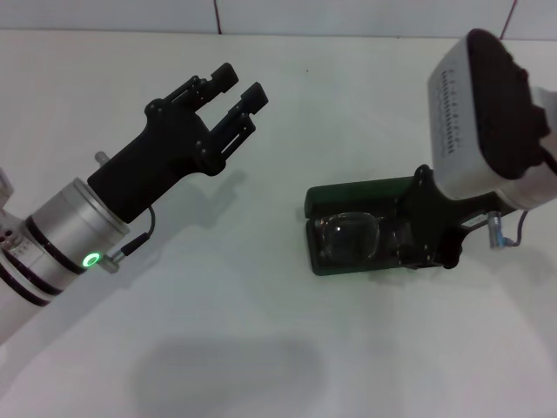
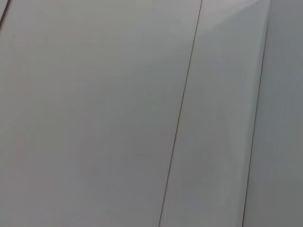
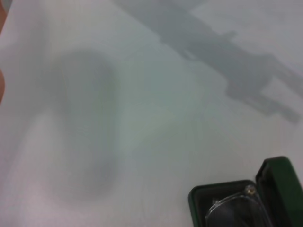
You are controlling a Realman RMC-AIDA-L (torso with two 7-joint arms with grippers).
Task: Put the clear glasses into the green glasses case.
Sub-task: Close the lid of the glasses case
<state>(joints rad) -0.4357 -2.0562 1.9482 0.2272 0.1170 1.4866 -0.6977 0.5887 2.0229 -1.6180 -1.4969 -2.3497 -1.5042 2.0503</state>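
Well, the white counter [image 1: 261, 348] holds the green glasses case [image 1: 348, 196], lying open, with the clear glasses [image 1: 348, 239] already inside its tray. The right end effector [image 1: 426, 231] sits over them, grip hidden. The left end effector [image 1: 233, 94] hovers apart, empty.

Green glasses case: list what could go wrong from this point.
1. The clear glasses lie in the open green glasses case, but the right gripper hides one end; if an arm or lens juts past the rim, closing the lid could pinch it.
2. The right gripper sits low over the case; lifting away carelessly might drag the glasses out or shift the case on the table.
3. The left gripper, open and held apart, steadies nothing.
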